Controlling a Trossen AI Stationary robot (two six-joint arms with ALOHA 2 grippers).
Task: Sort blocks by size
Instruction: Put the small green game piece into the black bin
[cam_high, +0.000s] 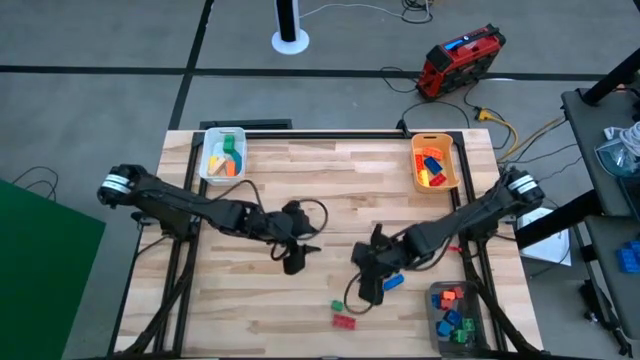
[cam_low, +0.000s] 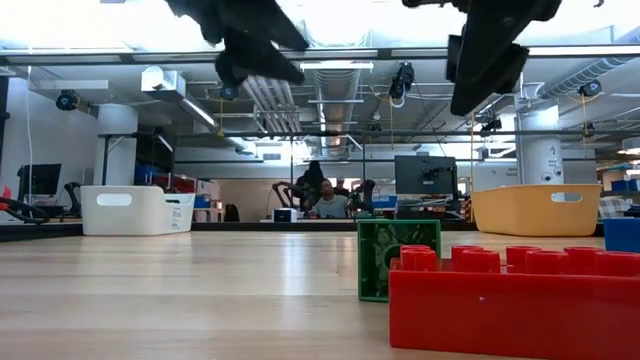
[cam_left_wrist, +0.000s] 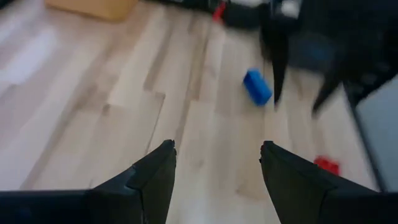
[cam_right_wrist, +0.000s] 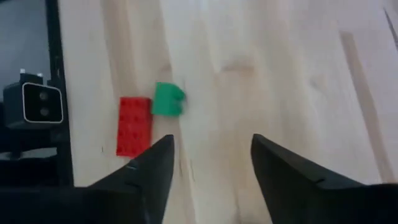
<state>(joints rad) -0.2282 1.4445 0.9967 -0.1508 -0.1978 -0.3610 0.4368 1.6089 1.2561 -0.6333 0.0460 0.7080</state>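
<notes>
Three loose blocks lie on the bare wood near the table's front edge: a red brick (cam_high: 344, 321), a small green brick (cam_high: 337, 305) just beside it, and a blue brick (cam_high: 393, 283) a little farther back, next to your right gripper. In the right wrist view the red brick (cam_right_wrist: 133, 125) and green brick (cam_right_wrist: 167, 99) sit side by side, close to touching, near the table edge. In the low view the red brick (cam_low: 520, 300) fills the foreground with the green one (cam_low: 385, 255) standing just behind it.

Your right gripper (cam_high: 372, 287) hangs over the table near the blue brick, its fingers (cam_right_wrist: 152, 168) spread apart with nothing between them. Your left gripper (cam_high: 294, 257) hovers over the middle of the table, its fingers (cam_left_wrist: 155, 171) also spread and empty; its camera sees the blue brick (cam_left_wrist: 257, 86) ahead on the wood.

The other blocks are already in bins. A white bin (cam_high: 223, 155) at the back left corner holds green, orange and beige pieces. An orange-yellow bin (cam_high: 434, 162) at the back right holds red, blue and yellow ones. A grey bin (cam_high: 452, 310) at the front right holds a mix of red, blue and green.

You will find no readable writing or labels on any of them.
</notes>
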